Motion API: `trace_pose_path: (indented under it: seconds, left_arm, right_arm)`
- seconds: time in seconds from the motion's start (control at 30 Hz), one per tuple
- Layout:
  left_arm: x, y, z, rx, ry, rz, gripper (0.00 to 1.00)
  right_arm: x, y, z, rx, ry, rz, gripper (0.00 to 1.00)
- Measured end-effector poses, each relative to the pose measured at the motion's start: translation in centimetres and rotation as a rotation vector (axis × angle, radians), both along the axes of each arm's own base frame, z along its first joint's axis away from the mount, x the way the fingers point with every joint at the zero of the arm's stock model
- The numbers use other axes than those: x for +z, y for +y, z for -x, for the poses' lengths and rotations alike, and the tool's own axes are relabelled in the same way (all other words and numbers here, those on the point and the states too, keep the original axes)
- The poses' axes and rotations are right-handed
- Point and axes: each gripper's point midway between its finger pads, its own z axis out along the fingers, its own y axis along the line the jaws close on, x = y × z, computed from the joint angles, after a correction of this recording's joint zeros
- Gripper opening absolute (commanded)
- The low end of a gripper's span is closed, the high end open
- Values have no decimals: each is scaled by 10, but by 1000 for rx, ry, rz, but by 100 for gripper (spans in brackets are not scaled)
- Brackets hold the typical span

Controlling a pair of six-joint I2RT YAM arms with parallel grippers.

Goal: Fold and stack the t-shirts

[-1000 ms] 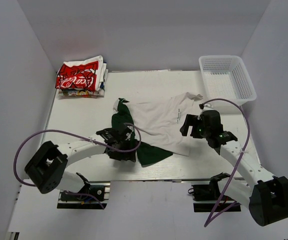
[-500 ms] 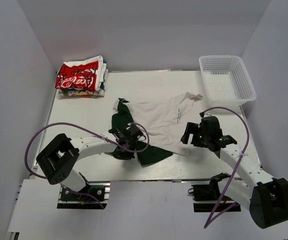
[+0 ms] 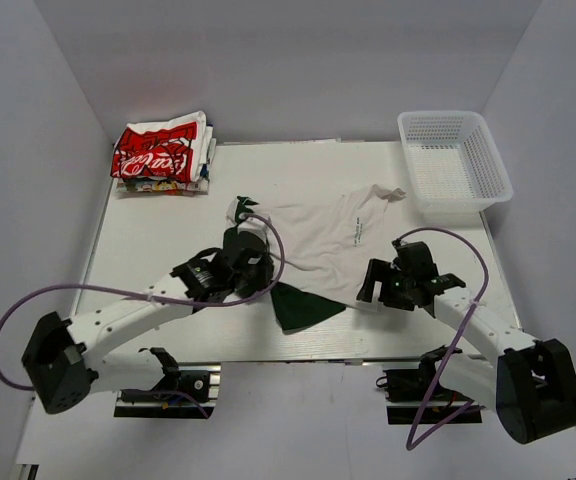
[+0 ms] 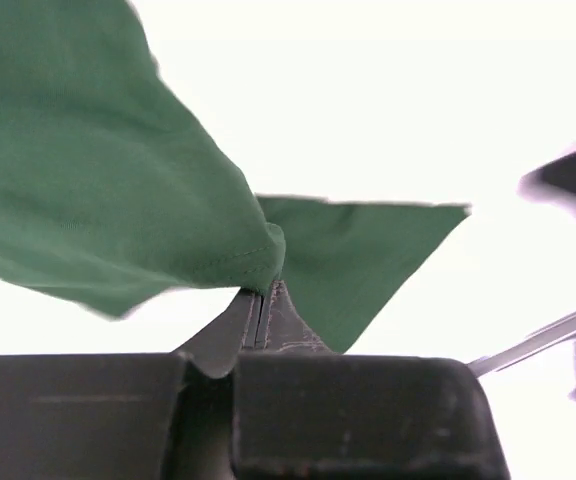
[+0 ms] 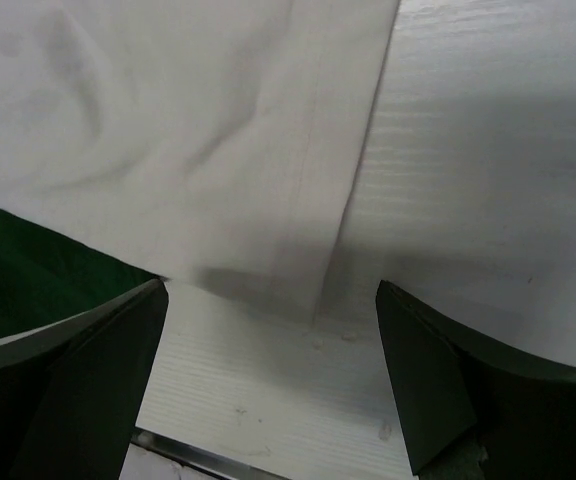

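Note:
A white t-shirt point(image 3: 318, 232) with dark green sleeves lies spread in the middle of the table. My left gripper point(image 3: 252, 268) is shut on the hem of one green sleeve point(image 4: 118, 200), with the fabric bunched above the fingertips point(image 4: 280, 310). More green cloth point(image 3: 304, 308) lies flat near the front edge. My right gripper point(image 3: 370, 286) hovers open over the shirt's near right hem corner point(image 5: 313, 300), its fingers point(image 5: 88, 370) either side and nothing between them. A stack of folded t-shirts point(image 3: 163, 152), the top one white with red print, sits at the far left corner.
A white mesh basket point(image 3: 455, 160) stands at the far right corner of the table point(image 3: 148, 240). The table's metal front edge point(image 5: 198, 455) runs just below my right gripper. Purple cables loop off both arms.
My left gripper has shut on the green sleeve and drawn it away from the front edge. My right gripper has moved toward the front edge, down to the shirt's hem corner, staying open.

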Motion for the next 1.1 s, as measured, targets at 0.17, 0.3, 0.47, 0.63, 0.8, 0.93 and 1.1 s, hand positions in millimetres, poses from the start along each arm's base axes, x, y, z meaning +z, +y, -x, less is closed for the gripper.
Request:
trace_pose_path:
  seconds: [0.17,0.3,0.47,0.63,0.8,0.93,1.1]
  left_arm:
    - [57,-3,-22,58,-181,133,0]
    - [61,1,-35,116,-220,112,0]
    - [62,10,-44,184,-245,84,0]
    - [76,17,-53,240,-292,86,0]
    - [121,21,-64,290,-388,142,0]
    - [162,29,-68,326,-480,203,0]
    - [227,44,-71,375,-611,260,0]
  right_arm:
    - [1,11,0,25,9,-27,84]
    - [-1,18,3,49,31,-35,63]
    - [-11,26,16,89,97,-40,0]
    - [-13,24,13,81,94,-16,0]
    - [45,18,-43,-3,-126,51,0]
    - [137,14,-91,-79,-406,43,0]
    - [231,-1,-104,-153,-648,34,0]
